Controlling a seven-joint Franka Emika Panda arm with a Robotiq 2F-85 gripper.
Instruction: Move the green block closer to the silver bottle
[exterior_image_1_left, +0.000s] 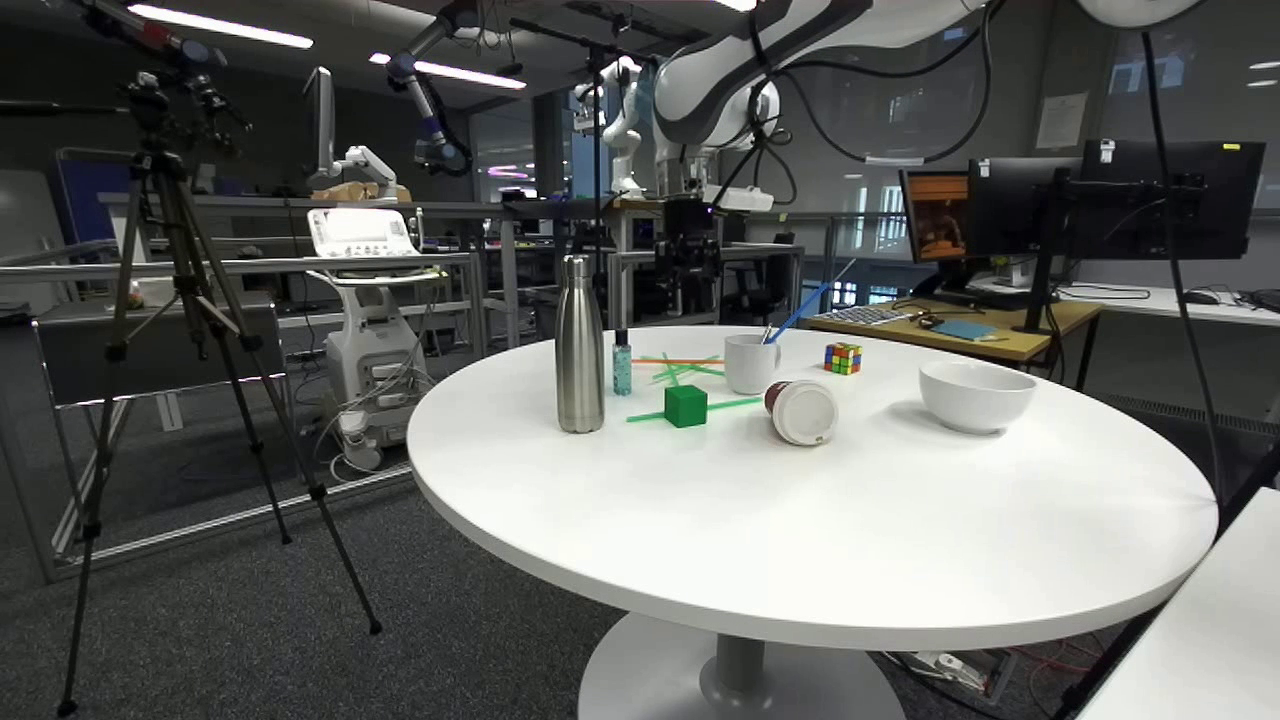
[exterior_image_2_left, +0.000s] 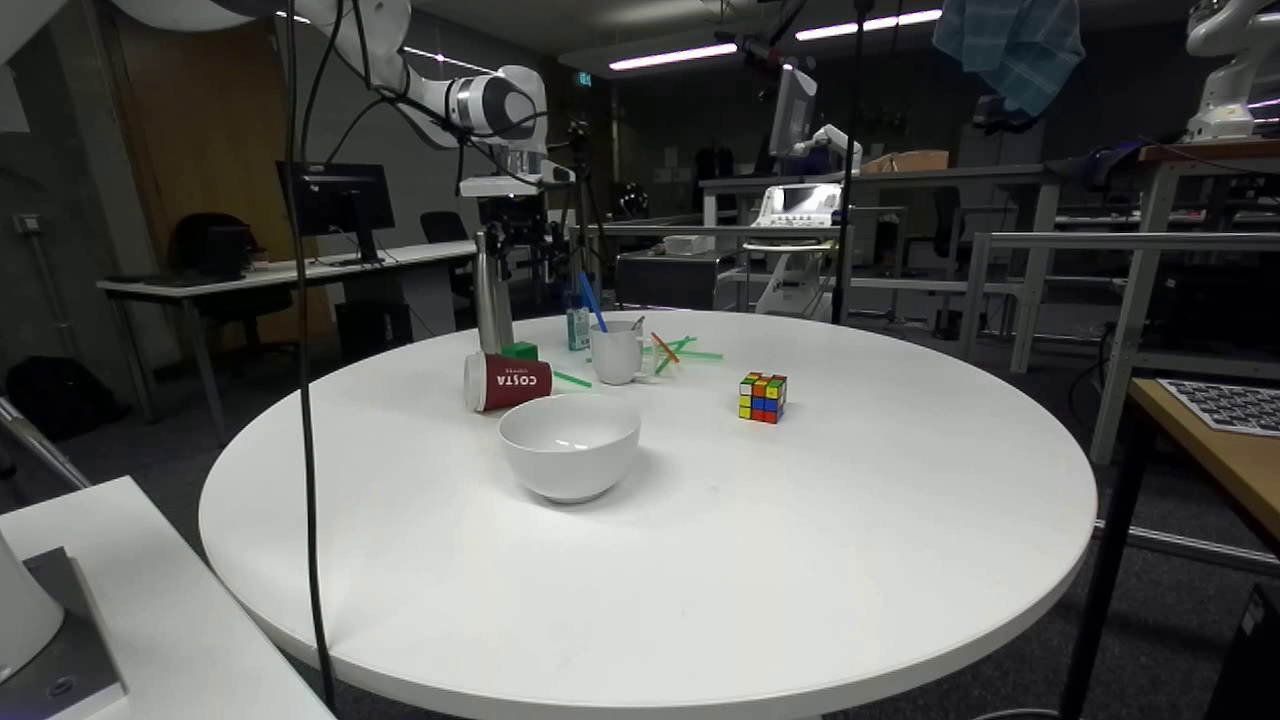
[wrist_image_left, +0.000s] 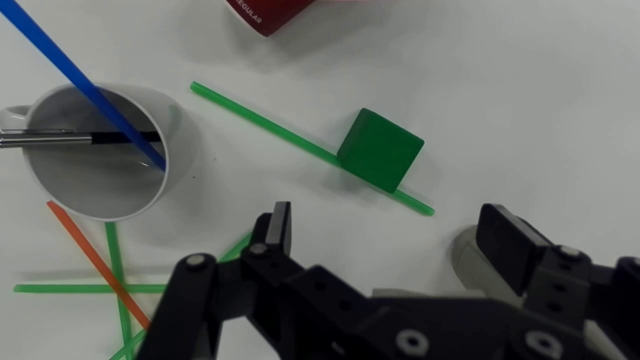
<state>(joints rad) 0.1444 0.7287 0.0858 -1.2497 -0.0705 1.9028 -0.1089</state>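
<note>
The gripper (wrist_image_left: 387, 217) seems to be at the reaching step, its empty jaws spread wide, and next should line up and go down over the green block (wrist_image_left: 381, 150), which sits near the silver bottle (exterior_image_1_left: 580, 350), not touching it.

The block (exterior_image_1_left: 685, 407) sits on the counter (exterior_image_1_left: 800, 540), in an exterior view, with the bottle (exterior_image_1_left: 580, 350) to its left, a vial (exterior_image_1_left: 622, 367) behind left, a mug (exterior_image_1_left: 748, 366) behind right, a cup (exterior_image_1_left: 804, 414) near its right, a puzzle cube (exterior_image_1_left: 842, 359) farther back right and a bowl (exterior_image_1_left: 977, 400) well to the right.
</note>
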